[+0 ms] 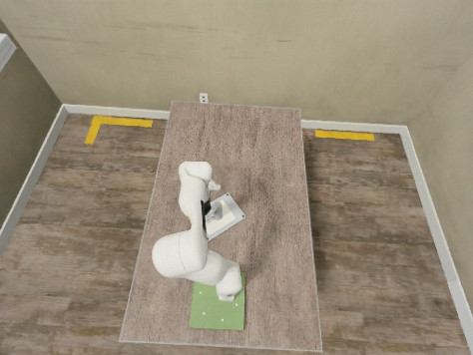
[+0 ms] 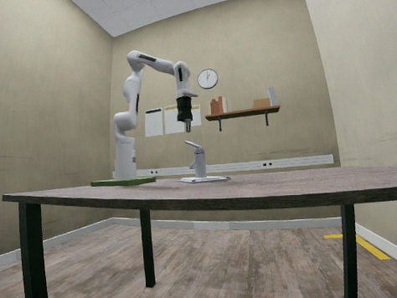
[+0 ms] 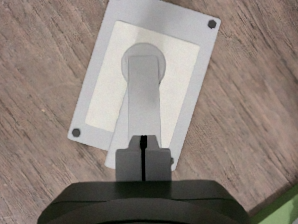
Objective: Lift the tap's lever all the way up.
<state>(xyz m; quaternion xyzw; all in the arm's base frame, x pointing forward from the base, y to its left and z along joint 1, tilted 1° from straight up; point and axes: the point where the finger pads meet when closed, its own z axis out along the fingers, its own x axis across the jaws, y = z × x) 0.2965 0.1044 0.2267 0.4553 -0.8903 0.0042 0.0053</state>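
Observation:
The grey tap (image 2: 199,162) stands on a white base plate (image 2: 203,179) on the table, and its lever (image 2: 193,145) slopes up toward the arm. My gripper (image 2: 188,126) hangs point-down a little above the lever's free end, with a clear gap between them. In the wrist view the fingers (image 3: 143,150) are pressed together with only a thin seam, and nothing is between them. The lever (image 3: 144,105) runs straight below them over the base plate (image 3: 145,82). In the overhead view the arm hides part of the tap on its plate (image 1: 225,215).
My arm's base stands on a green mat (image 1: 220,304) at the near end of the long table. The mat also shows in the side view (image 2: 123,182). A wall shelf (image 2: 243,111) and a clock (image 2: 208,78) are far behind.

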